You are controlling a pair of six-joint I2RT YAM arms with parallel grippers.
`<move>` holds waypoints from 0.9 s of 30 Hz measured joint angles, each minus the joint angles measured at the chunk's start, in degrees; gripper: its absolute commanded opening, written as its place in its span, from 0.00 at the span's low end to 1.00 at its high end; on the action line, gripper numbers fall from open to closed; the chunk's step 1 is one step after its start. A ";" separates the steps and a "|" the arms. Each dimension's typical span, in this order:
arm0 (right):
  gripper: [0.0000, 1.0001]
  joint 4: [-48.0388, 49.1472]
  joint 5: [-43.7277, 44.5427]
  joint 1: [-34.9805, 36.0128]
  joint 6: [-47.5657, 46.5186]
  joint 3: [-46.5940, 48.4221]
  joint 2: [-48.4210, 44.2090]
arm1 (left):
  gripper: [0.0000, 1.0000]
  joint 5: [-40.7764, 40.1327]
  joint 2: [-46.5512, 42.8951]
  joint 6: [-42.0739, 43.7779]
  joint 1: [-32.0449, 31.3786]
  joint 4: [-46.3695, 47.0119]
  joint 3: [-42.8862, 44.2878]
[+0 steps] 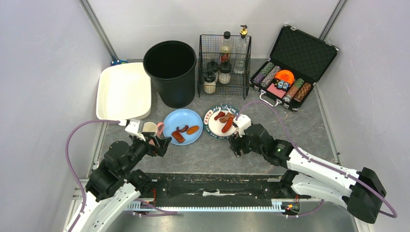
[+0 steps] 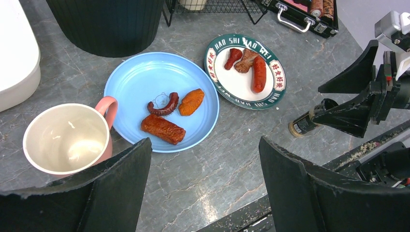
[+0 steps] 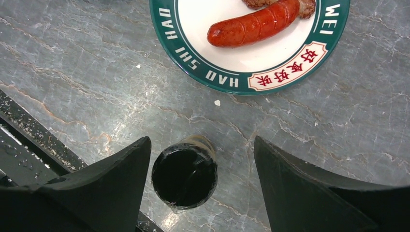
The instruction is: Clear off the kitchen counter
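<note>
On the dark grey kitchen counter (image 1: 208, 157) my right gripper (image 3: 200, 145) stands open over a small dark bottle (image 3: 184, 175) standing upright. The bottle is close to one finger and well apart from the other. The left wrist view shows the same bottle (image 2: 308, 121) with its tan base on the counter. My left gripper (image 2: 204, 145) is open and holds nothing, high over bare counter. Just beyond it are a pink mug (image 2: 67, 137) and a blue plate (image 2: 162, 99) with food pieces. A green-rimmed plate (image 1: 221, 122) holds sausages.
At the back stand a black bin (image 1: 171, 72), a white tray (image 1: 124, 91), a wire rack of bottles (image 1: 225, 65) and an open case of poker chips (image 1: 290, 72). A black rail (image 1: 212, 186) runs along the near edge.
</note>
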 measured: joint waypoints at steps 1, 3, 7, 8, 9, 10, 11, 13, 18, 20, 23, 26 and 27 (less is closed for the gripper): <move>0.74 -0.17 0.02 0.11 0.09 0.00 -0.13 | 0.87 0.02 0.00 0.00 0.00 0.00 0.00; 0.67 -0.33 0.07 0.39 0.17 -0.02 -0.28 | 0.87 0.04 0.00 -0.02 0.00 0.00 0.00; 0.50 -0.39 0.35 1.03 0.61 -0.02 -0.26 | 0.87 0.09 0.00 -0.02 0.00 0.00 0.00; 0.44 -0.39 0.39 1.09 0.59 -0.02 -0.24 | 0.87 0.09 0.00 -0.02 0.00 0.00 0.00; 0.36 -0.37 0.42 1.16 0.72 -0.02 -0.15 | 0.87 0.09 0.00 0.00 0.00 0.00 0.00; 0.30 -0.37 0.50 1.36 0.87 -0.02 0.02 | 0.87 0.09 0.00 0.00 0.00 0.00 0.00; 0.23 -0.24 0.70 1.44 0.81 -0.02 0.13 | 0.87 0.09 0.00 0.00 0.00 0.00 0.00; 0.14 -0.04 1.16 1.68 1.33 -0.02 0.24 | 0.87 0.11 0.00 0.00 0.00 0.00 0.00; 0.00 -0.15 2.47 2.27 1.57 -0.02 0.24 | 0.87 0.15 -0.02 -0.02 0.00 0.00 0.00; 0.00 -0.26 2.97 2.47 1.60 0.02 0.24 | 0.87 0.35 -0.02 -0.02 0.00 0.00 0.00; 0.00 -0.85 4.15 2.51 1.57 0.63 0.24 | 0.87 0.59 -0.02 0.00 0.00 0.00 0.00; 0.00 -1.64 5.62 2.51 1.31 2.60 0.22 | 0.87 0.94 -0.07 -0.02 0.00 0.00 0.00; 0.00 -1.79 6.01 2.51 1.18 3.26 0.22 | 0.87 0.96 -0.11 0.00 0.00 0.00 0.00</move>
